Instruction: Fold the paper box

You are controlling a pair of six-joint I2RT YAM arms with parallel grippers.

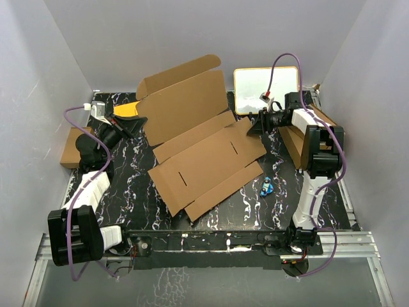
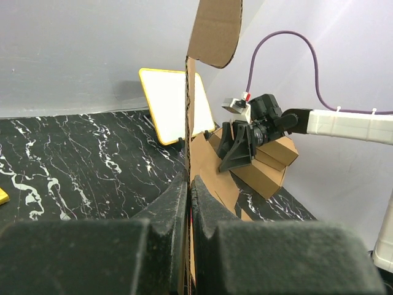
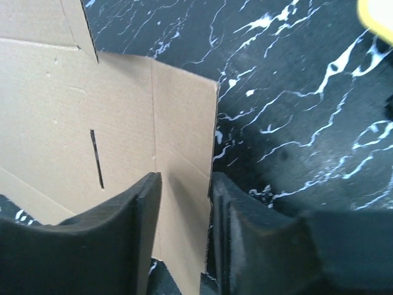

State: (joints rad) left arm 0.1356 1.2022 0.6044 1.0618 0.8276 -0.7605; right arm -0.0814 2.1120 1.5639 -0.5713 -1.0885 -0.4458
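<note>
The paper box (image 1: 204,160) lies spread out on the black marble table (image 1: 128,185), with its rear lid panel tilted up at the back left. My left gripper (image 1: 131,123) is shut on that panel's left edge. In the left wrist view the cardboard (image 2: 215,31) stands edge-on, pinched between the closed pads (image 2: 189,184). My right gripper (image 1: 254,125) is at the box's right corner flap. In the right wrist view its jaws (image 3: 184,178) stand apart over the flap (image 3: 178,123), one finger above the cardboard and the other at the flap's edge.
A white board with a yellow rim (image 1: 266,89) lies at the back right. A small brown box (image 1: 295,142) sits by the right arm and another cardboard piece (image 1: 69,148) off the table's left edge. A small blue object (image 1: 267,187) lies front right, and an orange card (image 1: 126,110) behind the left gripper.
</note>
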